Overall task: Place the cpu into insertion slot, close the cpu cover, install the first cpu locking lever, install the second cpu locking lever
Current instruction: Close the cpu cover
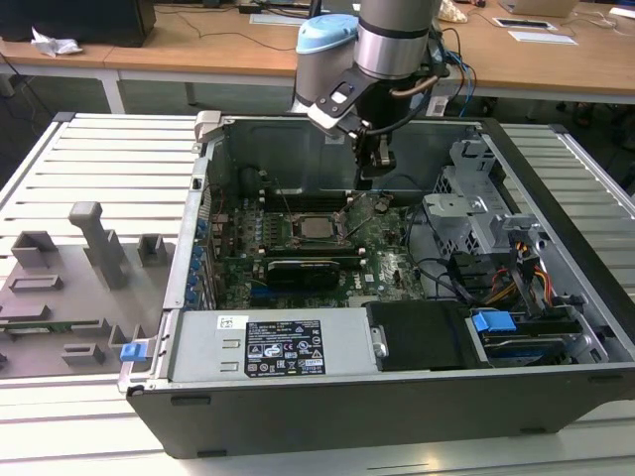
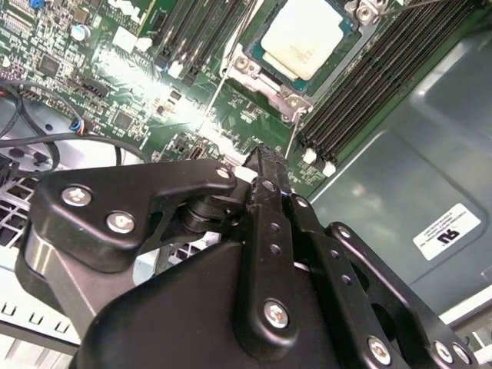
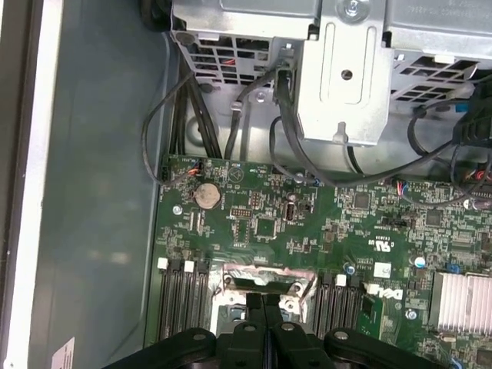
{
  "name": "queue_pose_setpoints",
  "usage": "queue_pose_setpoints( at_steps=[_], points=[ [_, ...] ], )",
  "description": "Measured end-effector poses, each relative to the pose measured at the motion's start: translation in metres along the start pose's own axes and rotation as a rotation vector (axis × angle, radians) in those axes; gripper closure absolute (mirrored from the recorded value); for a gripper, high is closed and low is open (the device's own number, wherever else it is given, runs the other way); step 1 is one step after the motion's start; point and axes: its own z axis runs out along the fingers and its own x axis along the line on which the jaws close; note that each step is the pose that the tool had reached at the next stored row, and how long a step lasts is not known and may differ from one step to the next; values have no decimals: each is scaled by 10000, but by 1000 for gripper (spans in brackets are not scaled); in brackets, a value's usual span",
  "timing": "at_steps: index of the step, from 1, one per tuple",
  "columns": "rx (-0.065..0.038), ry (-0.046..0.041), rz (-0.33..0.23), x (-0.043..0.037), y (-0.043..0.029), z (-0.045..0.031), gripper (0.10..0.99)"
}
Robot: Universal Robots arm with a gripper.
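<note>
The gripper (image 3: 263,309) has its two fingers pressed together with nothing between them. In the exterior view it hangs low inside the open case (image 1: 556,198), just above the motherboard (image 2: 115,92) and a little to the exterior view's right of the socket. Whether the fingertips touch anything cannot be told.

Just past the tips lies the cpu (image 2: 304,34), flat in the insertion slot (image 2: 347,37), silver top up. The cpu cover (image 2: 265,75) appears folded down around it. A thin wire locking lever (image 2: 217,104) runs out from the socket's corner and looks unlatched, though its hook is too fine to judge.

The main risk is the narrow closed tips sliding off such a thin, springy wire. The lever would then snap back, and the fingers could drive into the board's small parts or the memory slots (image 2: 369,84) beside the socket. If the cover is not fully flat, forcing a lever down could load the chip unevenly.
</note>
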Motion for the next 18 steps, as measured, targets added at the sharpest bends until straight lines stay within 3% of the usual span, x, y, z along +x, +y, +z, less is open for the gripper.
queue_pose_setpoints(
  at_steps=[10, 18],
  points=[
    [3, 4, -130, -6, 61, 46, 980],
    [9, 5, -380, -16, 160, 115, 980]
  ],
)
